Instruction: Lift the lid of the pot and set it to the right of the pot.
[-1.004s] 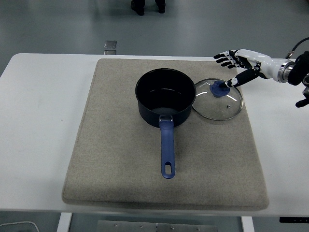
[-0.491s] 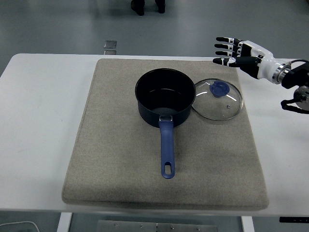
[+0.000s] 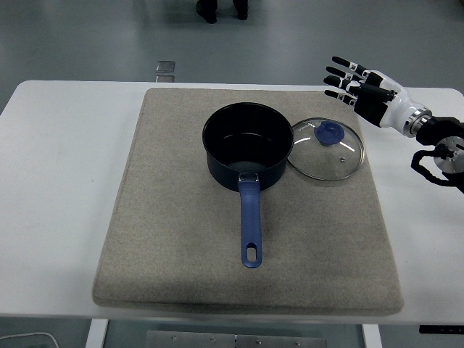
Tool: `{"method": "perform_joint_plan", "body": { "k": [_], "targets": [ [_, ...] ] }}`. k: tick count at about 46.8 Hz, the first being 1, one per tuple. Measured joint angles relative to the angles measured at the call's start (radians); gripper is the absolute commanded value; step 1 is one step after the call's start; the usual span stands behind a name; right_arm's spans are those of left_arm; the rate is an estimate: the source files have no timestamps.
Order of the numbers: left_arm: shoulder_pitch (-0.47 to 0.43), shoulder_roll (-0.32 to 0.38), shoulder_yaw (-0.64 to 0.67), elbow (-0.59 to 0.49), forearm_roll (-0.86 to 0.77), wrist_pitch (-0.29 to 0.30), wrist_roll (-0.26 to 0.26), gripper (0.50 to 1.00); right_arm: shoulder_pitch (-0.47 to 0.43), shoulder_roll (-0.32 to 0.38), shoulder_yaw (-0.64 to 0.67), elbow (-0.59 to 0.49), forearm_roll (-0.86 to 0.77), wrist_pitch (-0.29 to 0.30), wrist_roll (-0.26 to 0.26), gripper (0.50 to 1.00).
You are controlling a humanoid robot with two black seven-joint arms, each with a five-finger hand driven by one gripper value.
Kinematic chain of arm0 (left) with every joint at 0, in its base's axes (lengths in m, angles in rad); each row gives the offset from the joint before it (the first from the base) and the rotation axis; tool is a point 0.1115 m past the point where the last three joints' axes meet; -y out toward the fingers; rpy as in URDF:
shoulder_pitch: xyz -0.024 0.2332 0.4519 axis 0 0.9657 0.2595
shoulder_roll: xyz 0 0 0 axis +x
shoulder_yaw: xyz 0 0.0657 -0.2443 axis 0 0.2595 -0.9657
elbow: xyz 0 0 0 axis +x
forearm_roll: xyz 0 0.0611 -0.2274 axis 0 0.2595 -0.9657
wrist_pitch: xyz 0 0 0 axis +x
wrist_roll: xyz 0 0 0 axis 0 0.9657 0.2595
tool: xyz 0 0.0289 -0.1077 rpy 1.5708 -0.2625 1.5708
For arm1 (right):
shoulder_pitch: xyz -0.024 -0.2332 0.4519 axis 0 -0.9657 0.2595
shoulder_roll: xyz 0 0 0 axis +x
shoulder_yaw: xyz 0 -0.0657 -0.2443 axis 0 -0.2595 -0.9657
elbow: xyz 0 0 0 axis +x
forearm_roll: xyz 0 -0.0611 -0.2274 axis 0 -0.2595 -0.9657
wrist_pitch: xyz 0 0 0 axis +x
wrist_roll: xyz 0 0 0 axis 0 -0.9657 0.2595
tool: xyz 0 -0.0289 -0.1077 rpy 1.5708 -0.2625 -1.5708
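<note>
- Since 1 s ago, your right hand [image 3: 360, 85] has let go of the lid knob and pulled up and away; the lid hasn't shifted.
- Rt hand now hovers over the mat's far-right corner, fingers spread wide, holding nothing, well clear of the lid.
- Left arm not in view.
- Surface: white table [image 3: 51, 167] w/ a grey-beige felt mat [image 3: 174, 239] covering most of it; grey floor beyond, a small metal plate [image 3: 166, 69] on the floor near the far edge, someone's dark shoes [image 3: 221, 9] at the top.
- Pot lid [image 3: 328, 149]: clear glass, metal rim, blue knob at centre. It lies flat on the mat, just to the right of the pot, its left rim touching or just about touching the pot wall – can't tell which.
- Pot [image 3: 249, 146]: dark blue, open, empty inside, blue handle pointing toward the near edge.
- Room: lid sits near the mat's rt edge, bare table strip beyond it; wide open mat in front of and left of the pot.
</note>
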Motion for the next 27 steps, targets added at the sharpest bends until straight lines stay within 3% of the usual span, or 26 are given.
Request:
{"method": "perform_joint_plan", "body": {
  "k": [27],
  "targets": [
    [0.0,0.0,0.0,0.0,0.0,0.0,0.0,1.0,-0.001,0.017,0.033,0.0,0.007,-0.004,0.008,0.913]
  ]
}}
